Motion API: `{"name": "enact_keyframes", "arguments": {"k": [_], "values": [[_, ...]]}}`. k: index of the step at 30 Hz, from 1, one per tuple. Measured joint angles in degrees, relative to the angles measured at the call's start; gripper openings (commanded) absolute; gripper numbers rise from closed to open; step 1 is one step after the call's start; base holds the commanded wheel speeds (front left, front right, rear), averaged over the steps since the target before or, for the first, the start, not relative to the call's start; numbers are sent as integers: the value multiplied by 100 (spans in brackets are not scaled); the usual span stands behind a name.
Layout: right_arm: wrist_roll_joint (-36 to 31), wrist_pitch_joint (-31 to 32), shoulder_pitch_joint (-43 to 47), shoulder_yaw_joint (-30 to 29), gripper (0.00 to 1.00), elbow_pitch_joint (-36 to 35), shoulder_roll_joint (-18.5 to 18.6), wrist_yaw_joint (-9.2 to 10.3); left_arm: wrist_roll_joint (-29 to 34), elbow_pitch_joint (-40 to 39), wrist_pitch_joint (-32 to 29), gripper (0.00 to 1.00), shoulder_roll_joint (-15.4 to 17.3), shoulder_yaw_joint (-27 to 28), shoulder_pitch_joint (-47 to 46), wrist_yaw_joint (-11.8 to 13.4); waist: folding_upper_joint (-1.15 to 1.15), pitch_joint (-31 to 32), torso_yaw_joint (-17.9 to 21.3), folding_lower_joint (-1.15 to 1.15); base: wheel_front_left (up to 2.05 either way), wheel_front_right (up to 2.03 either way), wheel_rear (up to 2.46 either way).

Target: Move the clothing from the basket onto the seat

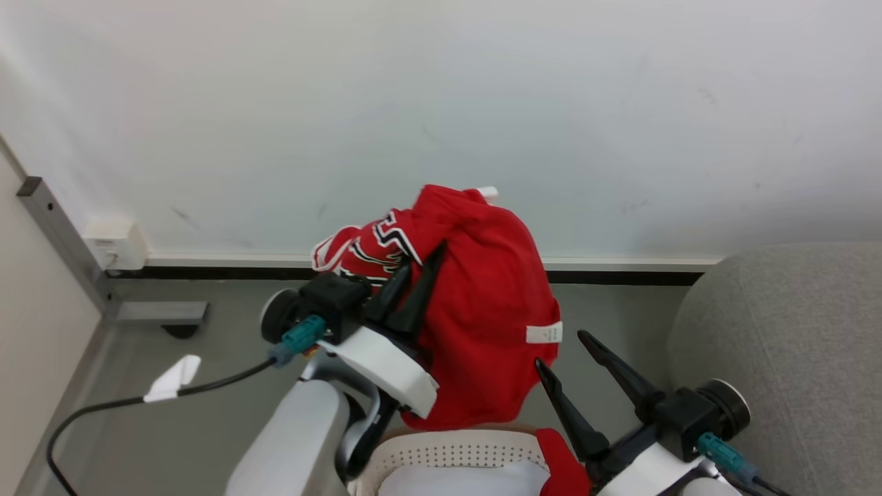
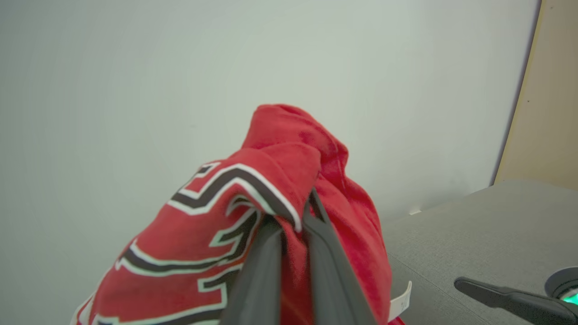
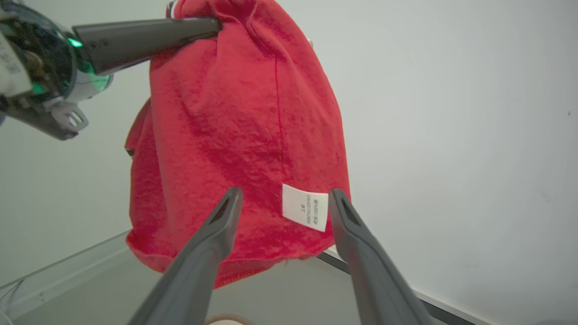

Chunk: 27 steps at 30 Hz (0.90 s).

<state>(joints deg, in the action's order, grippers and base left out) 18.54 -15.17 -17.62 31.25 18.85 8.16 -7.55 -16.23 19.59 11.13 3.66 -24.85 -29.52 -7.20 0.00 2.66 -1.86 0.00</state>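
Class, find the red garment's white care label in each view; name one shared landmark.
Head view: care label right of centre, on the clothing's edge.
Left wrist view: label bottom right, before the seat.
Right wrist view: label centre, framed by the right gripper.
Shared: the left gripper clamping the clothing.

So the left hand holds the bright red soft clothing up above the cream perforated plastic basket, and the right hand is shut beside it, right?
Not quite. The right hand is open, its fingers spread apart beside the red clothing, as the right wrist view shows. The rest is right.
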Motion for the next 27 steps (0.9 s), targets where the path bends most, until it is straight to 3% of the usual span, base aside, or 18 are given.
{"name": "enact_keyframes", "arguments": {"k": [6, 16, 27], "values": [[565, 0, -343, 238, 100, 129, -70, 0, -113, -113, -54, 0, -42, -493, 12, -11, 0, 36, -268, 0, 0, 0, 0], [1327, 0, -818, 935, 100, 631, 137, 0, -417, -142, -104, 0, -70, -1304, 10, -27, 0, 80, -748, 0, 0, 0, 0], [2008, 0, -1310, 1610, 100, 1295, 103, 0, -711, -183, -148, 0, -76, -1748, -54, -27, 0, 45, -919, 0, 0, 0, 0]]}}
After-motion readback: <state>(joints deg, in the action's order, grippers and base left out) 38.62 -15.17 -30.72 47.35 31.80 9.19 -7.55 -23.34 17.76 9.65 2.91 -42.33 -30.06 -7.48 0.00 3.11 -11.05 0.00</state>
